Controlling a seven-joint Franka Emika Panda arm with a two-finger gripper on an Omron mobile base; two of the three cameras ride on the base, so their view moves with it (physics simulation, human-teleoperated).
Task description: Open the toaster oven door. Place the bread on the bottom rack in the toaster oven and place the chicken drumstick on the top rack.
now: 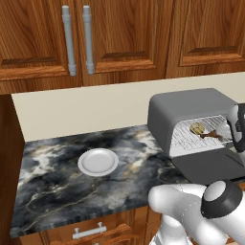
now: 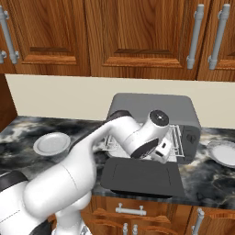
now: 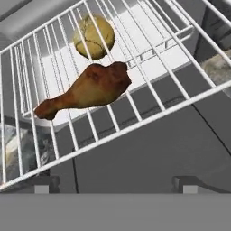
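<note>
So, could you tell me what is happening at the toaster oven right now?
The toaster oven stands with its door folded down flat. The chicken drumstick lies on the top rack, and the bread sits on the bottom rack. The robot's gripper hangs open in front of the racks, holding nothing. A white plate sits on the counter to the left.

A grey toaster oven [image 1: 189,112] on a dark marbled counter [image 1: 57,177], its door [image 1: 208,165] folded down, bread [image 1: 196,128] and a chicken drumstick [image 1: 211,135] on its wire racks, a white plate [image 1: 98,161] to its left.
</note>
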